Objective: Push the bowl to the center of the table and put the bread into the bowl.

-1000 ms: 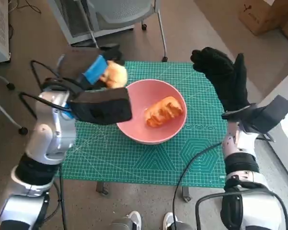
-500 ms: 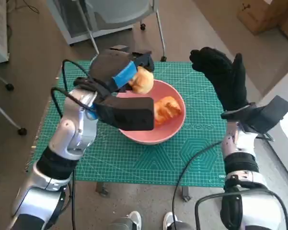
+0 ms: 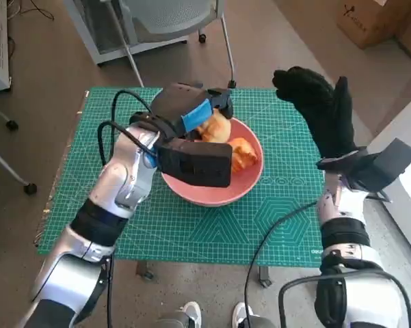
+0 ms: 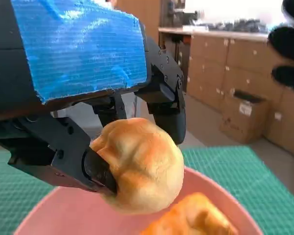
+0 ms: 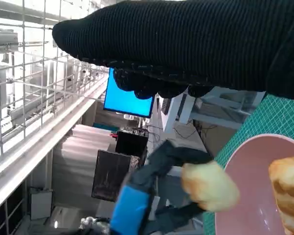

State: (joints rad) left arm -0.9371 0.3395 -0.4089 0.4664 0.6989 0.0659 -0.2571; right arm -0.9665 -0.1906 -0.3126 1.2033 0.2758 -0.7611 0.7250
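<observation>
Bread: 2 | one in bowl [image 3: 212, 195] | one in left hand [image 3: 191, 109]

Bowl [image 3: 191, 193]: smooth pink plastic, faint sheen. Bread roll [image 4: 137, 164]: matt golden crust. Left hand [image 3: 191, 109]: black plastic, glossy blue tape. Right hand [image 3: 318, 113]: knitted cloth. Surface [image 3: 191, 236]: matt green gridded mat.

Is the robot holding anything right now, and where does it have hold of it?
Yes: the left hand holds a round bread roll by its sides, above the pink bowl. The right hand holds nothing.
</observation>
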